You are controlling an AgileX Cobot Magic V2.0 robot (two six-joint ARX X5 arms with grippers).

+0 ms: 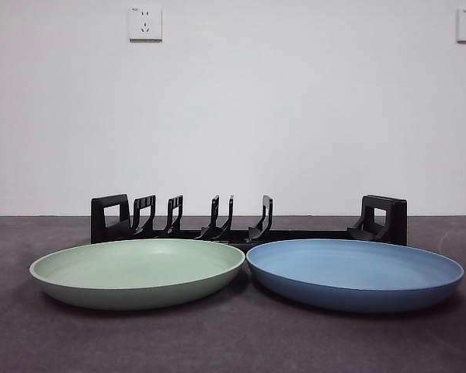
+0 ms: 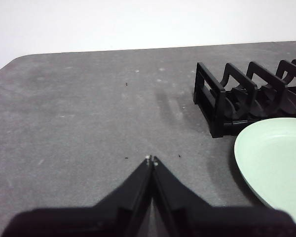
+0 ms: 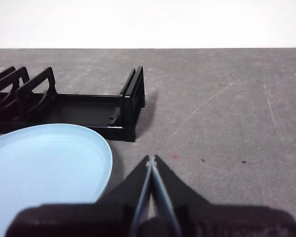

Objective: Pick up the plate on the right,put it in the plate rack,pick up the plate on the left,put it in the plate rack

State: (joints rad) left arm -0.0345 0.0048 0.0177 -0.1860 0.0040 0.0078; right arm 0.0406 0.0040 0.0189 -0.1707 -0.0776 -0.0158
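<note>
Where the dark grey, faintly scuffed table [image 1: 233,342] meets a plain white wall, two round shallow plates with a matte finish lie side by side: a pale green plate [image 1: 137,270] on the left and a blue plate [image 1: 355,272] on the right, their rims touching or nearly so at the middle. Both rest flat on the table, neither one in the rack. Just behind them stands one long low black plastic plate rack [image 1: 248,221], with about six upright curved prongs grouped toward its left and middle and a blocky looped handle at each end. Two white wall sockets [image 1: 145,23] sit high on the wall, one near the left and one at the far right edge.

The left gripper [image 2: 151,159] hangs above bare table beside the green plate and the rack's left end, its two black jaws pressed together. The right gripper [image 3: 151,159] hangs beside the blue plate and the rack's right end, jaws likewise together, holding nothing.
</note>
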